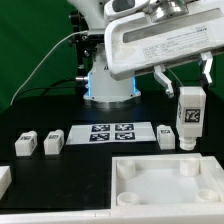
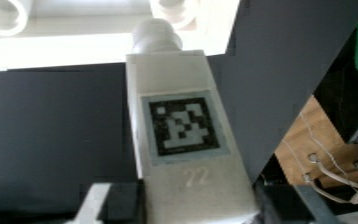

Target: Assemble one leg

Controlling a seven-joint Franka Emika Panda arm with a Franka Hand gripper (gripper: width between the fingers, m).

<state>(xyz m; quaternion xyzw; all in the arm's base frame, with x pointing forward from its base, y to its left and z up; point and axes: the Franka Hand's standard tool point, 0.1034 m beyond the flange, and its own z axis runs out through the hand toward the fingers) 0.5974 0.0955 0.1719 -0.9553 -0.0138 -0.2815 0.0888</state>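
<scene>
My gripper (image 1: 187,84) is shut on the leg (image 1: 190,113), a white block with a black-and-white tag on its front face. It holds the leg upright by its top end, just beyond the far right part of the large white tray-like piece (image 1: 160,163). The leg's lower end hangs free in the air. In the wrist view the leg (image 2: 185,120) runs lengthwise away from my gripper (image 2: 194,205), with its tag facing the camera. The dark fingers (image 2: 137,200) press against its sides.
Two more small white blocks (image 1: 25,143) (image 1: 52,142) lie at the exterior view's left. A third (image 1: 165,134) lies near the held leg. The marker board (image 1: 110,132) lies in the middle. Another white piece (image 1: 3,181) shows at the left edge.
</scene>
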